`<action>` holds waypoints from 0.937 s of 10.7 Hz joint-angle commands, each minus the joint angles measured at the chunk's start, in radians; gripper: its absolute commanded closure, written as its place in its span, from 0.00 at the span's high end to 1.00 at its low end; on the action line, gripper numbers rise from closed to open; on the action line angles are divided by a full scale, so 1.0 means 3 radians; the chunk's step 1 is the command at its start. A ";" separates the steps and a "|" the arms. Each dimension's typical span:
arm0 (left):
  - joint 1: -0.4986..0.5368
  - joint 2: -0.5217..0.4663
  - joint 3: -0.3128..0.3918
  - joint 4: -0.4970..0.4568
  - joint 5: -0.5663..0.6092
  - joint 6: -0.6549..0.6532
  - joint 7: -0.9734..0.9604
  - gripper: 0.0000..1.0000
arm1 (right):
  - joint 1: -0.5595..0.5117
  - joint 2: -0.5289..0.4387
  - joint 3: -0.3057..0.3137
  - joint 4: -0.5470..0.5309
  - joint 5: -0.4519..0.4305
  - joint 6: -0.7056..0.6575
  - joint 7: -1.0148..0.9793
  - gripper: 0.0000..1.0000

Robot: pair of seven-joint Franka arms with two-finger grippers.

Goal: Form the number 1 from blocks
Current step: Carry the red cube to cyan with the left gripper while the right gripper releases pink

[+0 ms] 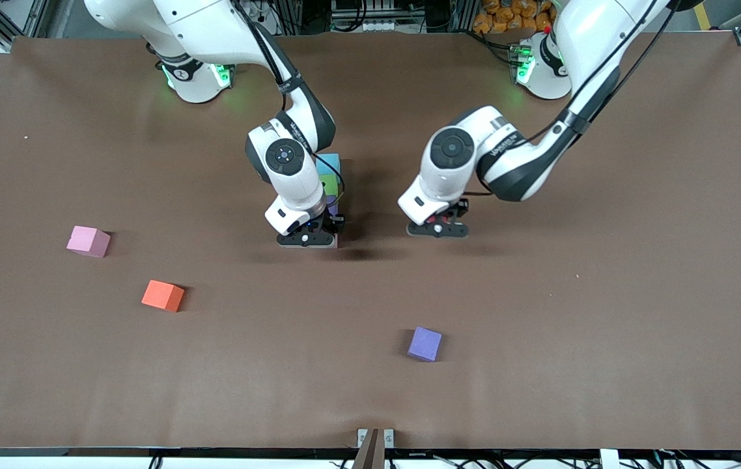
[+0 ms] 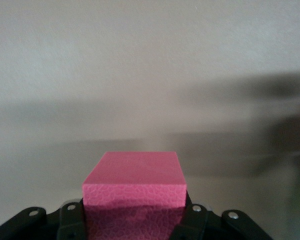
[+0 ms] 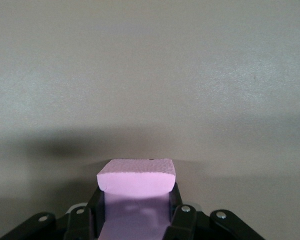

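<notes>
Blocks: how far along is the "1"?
Partly built. A column of blocks, light blue and green showing, lies mid-table, half hidden by the right arm. The right gripper holds a light pink block at the column's near end; the left gripper holds a red block. A pink block, an orange block and a purple block lie loose.

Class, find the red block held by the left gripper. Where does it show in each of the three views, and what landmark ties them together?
Front view: the red block peeks out of the left gripper, mid-table.
Left wrist view: lower middle, clamped in that gripper.
Right wrist view: not in it; the right gripper holds a pale pink block.
Shared landmark: the brown table.
</notes>
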 commanded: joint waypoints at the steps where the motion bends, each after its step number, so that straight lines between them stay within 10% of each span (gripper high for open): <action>1: 0.0030 -0.0085 -0.0303 -0.0155 0.0069 -0.0117 -0.0472 0.00 | 0.0049 -0.0001 -0.0021 -0.0042 0.0036 0.0048 0.0041 0.00; 4: -0.0056 -0.0060 -0.0681 -0.0248 0.0069 -0.0230 -0.1070 0.00 | 0.0049 0.0014 -0.0021 -0.0042 0.0036 0.0047 0.0041 0.49; 6: -0.0387 0.0021 -0.0698 -0.0248 0.0069 -0.0225 -0.1393 0.00 | 0.0049 0.0014 -0.0022 -0.0042 0.0026 0.0047 0.0031 1.00; 10: -0.0461 0.0017 -0.0703 -0.0233 0.0069 -0.0220 -0.1477 0.00 | 0.0023 -0.0037 -0.0027 0.0014 0.0021 -0.0014 -0.0025 1.00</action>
